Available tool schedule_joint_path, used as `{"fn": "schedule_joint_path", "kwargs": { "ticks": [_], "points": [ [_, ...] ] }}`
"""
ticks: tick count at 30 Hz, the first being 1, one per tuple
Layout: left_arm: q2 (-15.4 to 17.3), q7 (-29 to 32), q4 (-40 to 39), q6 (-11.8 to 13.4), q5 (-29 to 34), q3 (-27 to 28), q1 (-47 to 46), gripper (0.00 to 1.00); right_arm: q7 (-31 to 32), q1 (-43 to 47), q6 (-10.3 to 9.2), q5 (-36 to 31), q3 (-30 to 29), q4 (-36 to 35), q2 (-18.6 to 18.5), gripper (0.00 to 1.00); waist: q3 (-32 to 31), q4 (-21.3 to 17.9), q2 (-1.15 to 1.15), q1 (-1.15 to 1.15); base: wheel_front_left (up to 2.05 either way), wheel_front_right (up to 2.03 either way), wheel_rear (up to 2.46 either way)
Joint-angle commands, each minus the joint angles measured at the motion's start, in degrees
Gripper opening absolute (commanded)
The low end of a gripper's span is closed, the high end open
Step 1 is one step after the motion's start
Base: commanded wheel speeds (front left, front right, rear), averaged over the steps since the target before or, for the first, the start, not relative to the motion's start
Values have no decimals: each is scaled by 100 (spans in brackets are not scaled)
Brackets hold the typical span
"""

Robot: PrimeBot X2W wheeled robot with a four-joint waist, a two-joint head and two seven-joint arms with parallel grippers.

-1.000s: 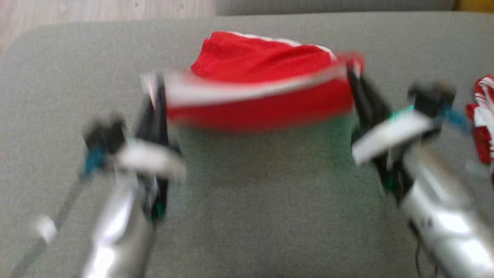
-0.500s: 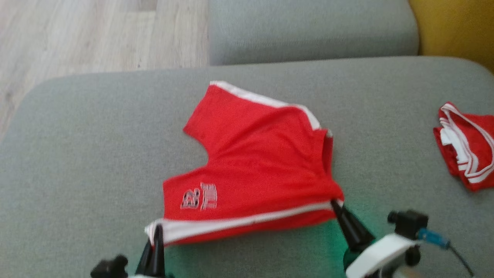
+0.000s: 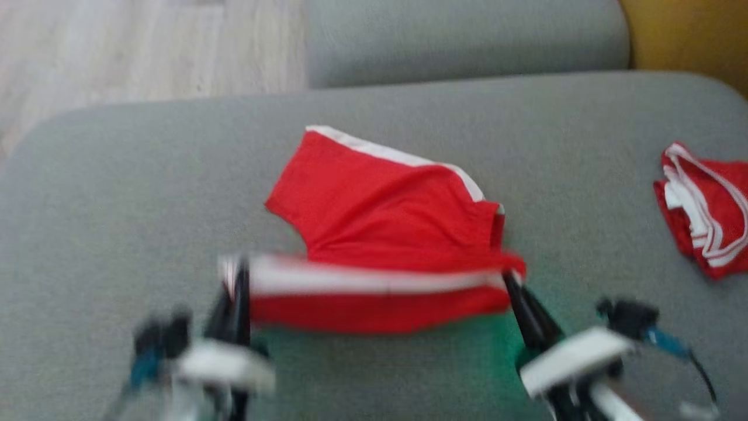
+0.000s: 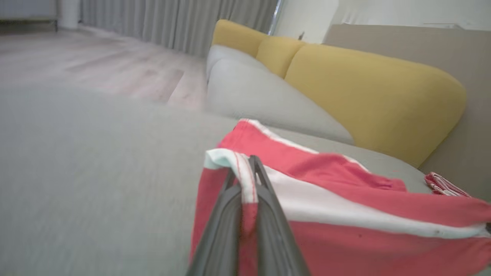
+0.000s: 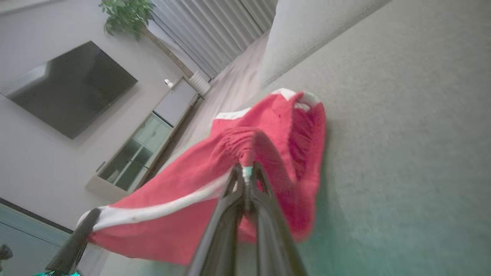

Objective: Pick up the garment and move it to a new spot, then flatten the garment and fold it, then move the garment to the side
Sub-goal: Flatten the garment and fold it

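The garment [image 3: 385,228] is a pair of red shorts with white stripes, lying on the grey cushion [image 3: 117,204] with its near edge lifted and folding over. My left gripper [image 3: 236,272] is shut on the near left corner of the garment [image 4: 345,199], pinched between its fingers. My right gripper [image 3: 509,276] is shut on the near right corner, where red cloth [image 5: 276,145] bunches above the fingertips [image 5: 247,170]. The raised edge is stretched taut between the two grippers. The left gripper's dark finger [image 5: 73,245] shows at the far corner in the right wrist view.
A second red and white garment [image 3: 704,204] lies at the cushion's right edge. A grey back cushion [image 3: 461,35] and yellow cushions [image 4: 368,88] stand behind. Wood floor [image 3: 117,47] lies beyond the cushion's left far edge.
Both grippers have carried the garment's near edge up and forward over the rest of the cloth, covering the printed logo. The head camera has shifted slightly.
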Motion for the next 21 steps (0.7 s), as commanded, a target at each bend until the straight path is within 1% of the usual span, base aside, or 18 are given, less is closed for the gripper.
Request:
{"fn": "schedule_joint_path", "kwargs": {
  "ticks": [1, 3, 7, 9, 11, 12, 16, 21],
  "points": [
    [212, -30, -160, 9, 31, 44, -680, 0, -37, -497, -4, 25, 7, -199, 34, 0, 357, -155, 0, 0, 0, 0, 0],
    [415, -9, 44, 9, -115, -184, -1355, 0, -37, -894, -4, 111, 4, -182, 143, 0, 675, -253, 0, 0, 0, 0, 0],
    [738, 327, 433, 9, -572, -681, -2640, 0, -37, -1608, -4, 163, -133, -80, 357, 0, 1233, -423, 0, 0, 0, 0, 0],
    [920, 447, 619, 9, -744, -943, -3157, 0, -37, -1918, -4, 81, -202, 8, 476, 0, 1467, -530, 0, 0, 0, 0, 0],
    [1119, 496, 852, 9, -759, -1195, -3601, 0, -37, -2178, -4, -29, -282, 141, 614, 0, 1676, -631, 0, 0, 0, 0, 0],
    [1185, 481, 984, 9, -772, -1298, -3798, 0, -37, -2275, -4, -52, -346, 215, 699, 0, 1762, -673, 0, 0, 0, 0, 0],
    [1280, 524, 1473, 9, -1052, -1638, -4355, 0, -37, -2537, -4, -202, -437, 491, 912, 0, 2030, -823, 0, 0, 0, 0, 0],
    [1434, 408, 1814, 9, -1446, -2053, -4772, 0, -37, -2618, -4, -206, -461, 583, 1062, 0, 2205, -972, 0, 0, 0, 0, 0]
  ]
}}
